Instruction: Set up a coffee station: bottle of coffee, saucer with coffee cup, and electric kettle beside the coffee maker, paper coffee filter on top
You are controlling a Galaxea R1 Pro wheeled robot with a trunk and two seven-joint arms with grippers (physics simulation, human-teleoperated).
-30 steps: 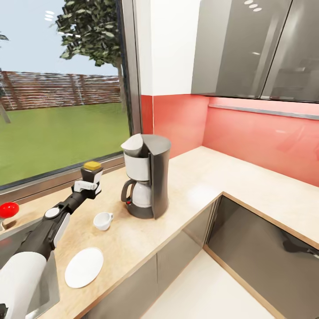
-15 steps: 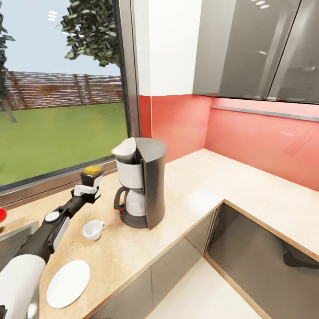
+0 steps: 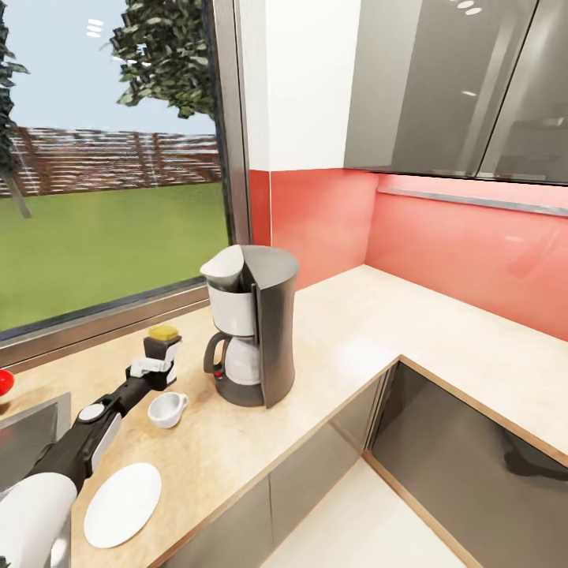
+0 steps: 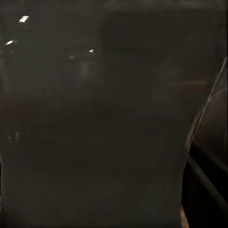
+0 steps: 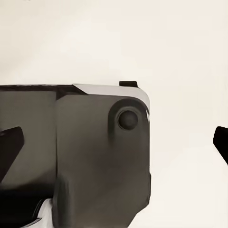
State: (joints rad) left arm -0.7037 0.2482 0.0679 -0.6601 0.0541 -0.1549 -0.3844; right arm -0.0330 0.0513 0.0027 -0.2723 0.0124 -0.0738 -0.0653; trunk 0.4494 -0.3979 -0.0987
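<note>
Now | left tool (image 3: 158, 359) clamped on bottle of coffee (image 3: 162, 341) | left of coffee maker (image 3: 252, 323)

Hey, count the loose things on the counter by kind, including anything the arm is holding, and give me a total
Coffee maker: 1
Cup: 1
Saucer: 1
Coffee bottle, held in the left end effector: 1
Red thing at the picture's left edge, cut off: 1
Total: 5

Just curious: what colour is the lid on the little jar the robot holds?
Yellow; the bottle of coffee shows best in the head view.
</note>
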